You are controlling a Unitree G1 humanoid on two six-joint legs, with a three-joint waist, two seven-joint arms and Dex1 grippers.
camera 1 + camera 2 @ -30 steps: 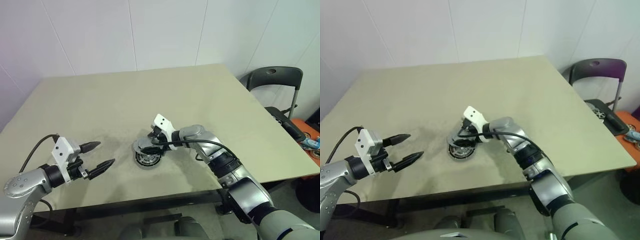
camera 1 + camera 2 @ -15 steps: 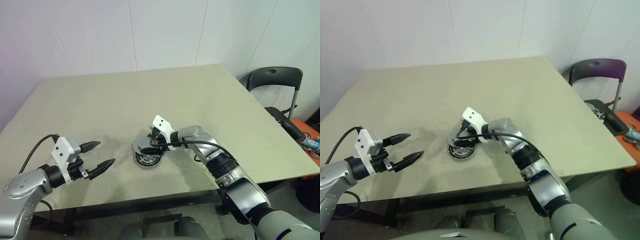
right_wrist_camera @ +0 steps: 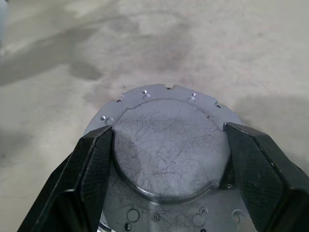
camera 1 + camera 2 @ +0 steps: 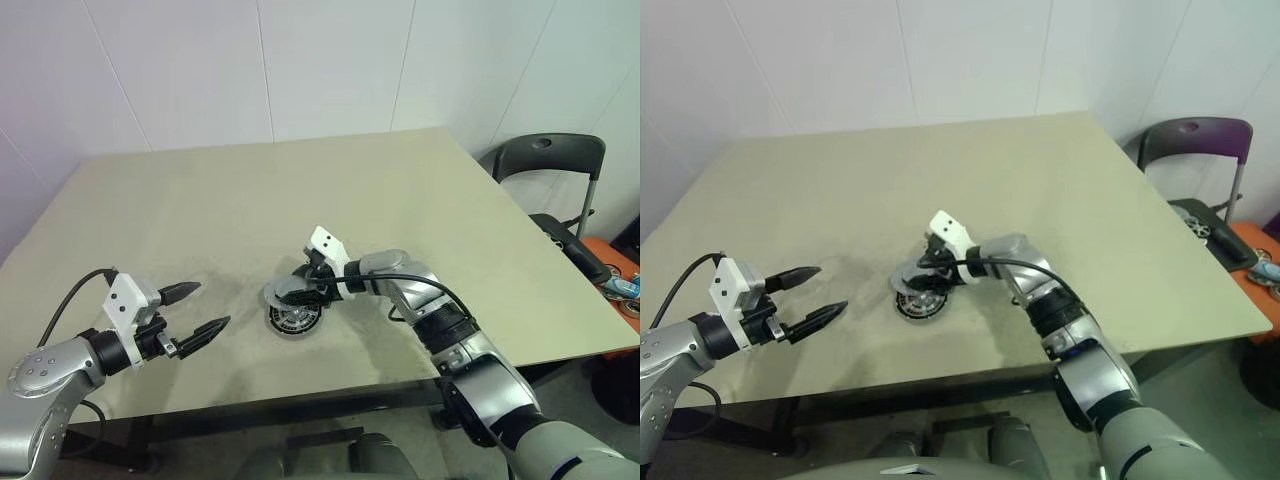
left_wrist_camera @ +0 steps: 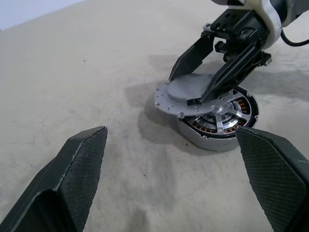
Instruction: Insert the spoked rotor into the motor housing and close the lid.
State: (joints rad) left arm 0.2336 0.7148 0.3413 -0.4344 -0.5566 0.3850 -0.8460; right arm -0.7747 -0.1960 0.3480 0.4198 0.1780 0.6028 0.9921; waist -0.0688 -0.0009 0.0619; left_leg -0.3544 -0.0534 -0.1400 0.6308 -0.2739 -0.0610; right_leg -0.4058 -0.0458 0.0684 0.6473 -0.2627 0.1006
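Note:
The grey motor housing (image 5: pixel 212 137) sits on the table near its front edge, copper windings showing inside. The spoked rotor (image 5: pixel 221 112) lies in it, silver spokes up. The round grey lid (image 5: pixel 186 92) hangs off-centre over the housing's left side, covering part of it. My right gripper (image 4: pixel 300 286) is shut on the lid (image 3: pixel 166 140), one black finger (image 3: pixel 91 169) on each side of its raised centre. To the left of the housing and apart from it, my left gripper (image 4: pixel 197 310) hovers open and empty above the table.
The beige table (image 4: pixel 300 190) stretches bare behind the housing. A dark chair (image 4: pixel 548 160) stands past the table's right edge, with small objects on its seat and on an orange surface beside it. The front edge runs close below both grippers.
My right gripper's fingers have closed in onto the lid and its wrist has turned slightly. The left arm has kept still.

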